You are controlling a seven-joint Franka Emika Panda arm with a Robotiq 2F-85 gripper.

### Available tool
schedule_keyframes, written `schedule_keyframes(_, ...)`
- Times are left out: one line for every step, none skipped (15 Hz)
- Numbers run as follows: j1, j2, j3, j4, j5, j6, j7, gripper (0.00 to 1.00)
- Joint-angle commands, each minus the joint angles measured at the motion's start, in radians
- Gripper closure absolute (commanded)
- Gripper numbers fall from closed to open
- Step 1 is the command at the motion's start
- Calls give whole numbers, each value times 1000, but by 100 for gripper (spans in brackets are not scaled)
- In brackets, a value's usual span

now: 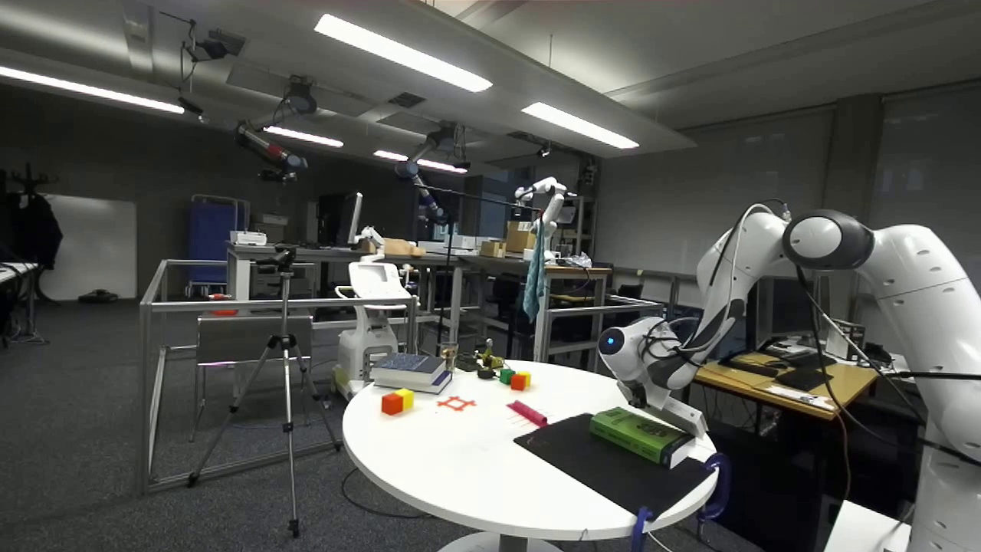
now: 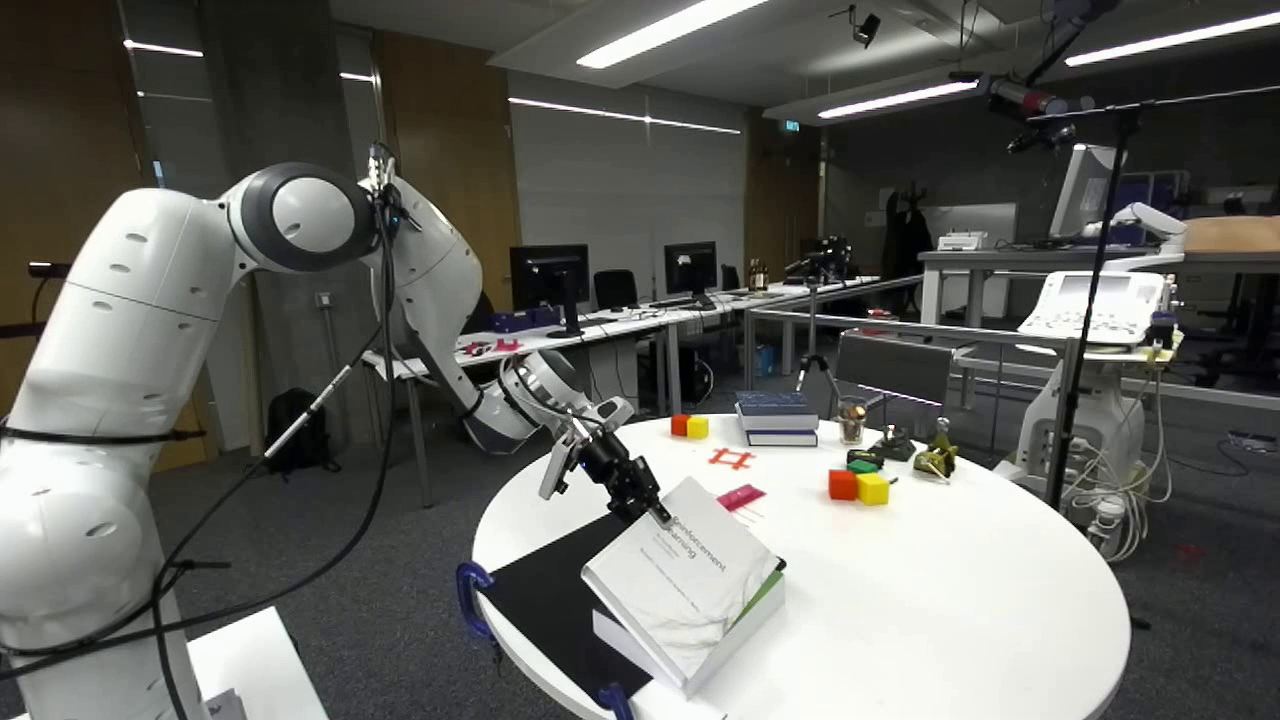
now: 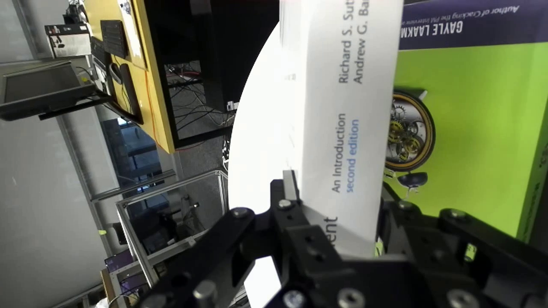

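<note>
Pincer (image 3: 339, 192) gripping book (image 2: 690, 600), "Reinforcement Learning", "second edition"

In an exterior view, a white table (image 1: 448, 471) at lower centre bears a black mat (image 1: 598, 464) at lower right, stacked books (image 1: 410, 369) and a red block (image 1: 392, 404) left of centre, and a pink piece (image 1: 529, 414).
</note>
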Motion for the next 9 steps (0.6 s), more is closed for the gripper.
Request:
schedule_keyframes(10, 60, -16, 109, 24, -60, -81, 84)
schedule_keyframes(13, 82, -19, 137, 27, -69, -97, 84)
schedule_keyframes(16, 101, -22, 160, 30, -81, -108, 84)
schedule_keyframes(17, 123, -24, 183, 33, -86, -121, 84)
schedule_keyframes(21, 140, -26, 205, 35, -98, -132, 84)
schedule_keyframes(24, 156, -26, 224, 39, -107, -143, 84)
schedule_keyframes(28, 169, -25, 242, 43, -118, -153, 84)
schedule_keyframes(34, 180, -24, 259, 49, -132, -165, 84)
schedule_keyframes(41, 184, -22, 271, 55, -147, -171, 84)
